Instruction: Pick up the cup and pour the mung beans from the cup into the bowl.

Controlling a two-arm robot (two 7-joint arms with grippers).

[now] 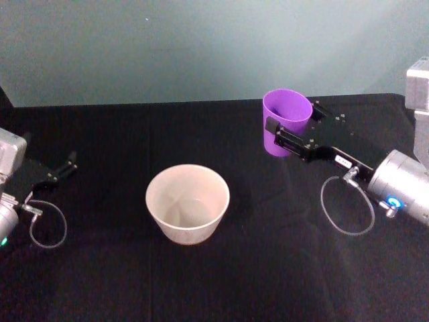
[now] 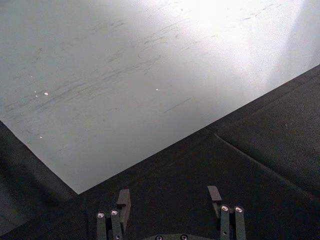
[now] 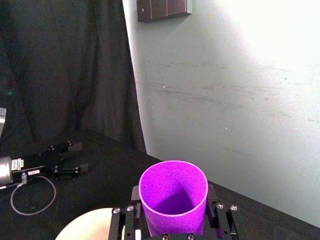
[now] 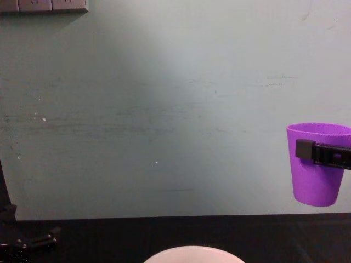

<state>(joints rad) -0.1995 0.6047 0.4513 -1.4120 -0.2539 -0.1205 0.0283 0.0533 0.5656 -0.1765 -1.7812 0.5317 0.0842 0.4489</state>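
Nearest, in the middle of the black tablecloth (image 1: 120, 282): the bowl (image 1: 149, 196), upright. At the left edge, the left gripper (image 1: 62, 170), fingers apart, holding nothing. Farther back on the right, the right gripper (image 1: 292, 115), clamped around the cup (image 4: 315, 164), upright, lifted above the tablecloth.

Pale grey-green wall (image 4: 164, 109), scuffed and streaked, stands behind the right claw (image 1: 293, 117), with bright light glare on part of it. Black cloth tabletop (image 1: 268, 282) spreads below and around the claw. Dark socket panel (image 3: 164, 9) sits high on the wall, above the claw; black curtain (image 3: 60, 65) hangs just beside the panel.
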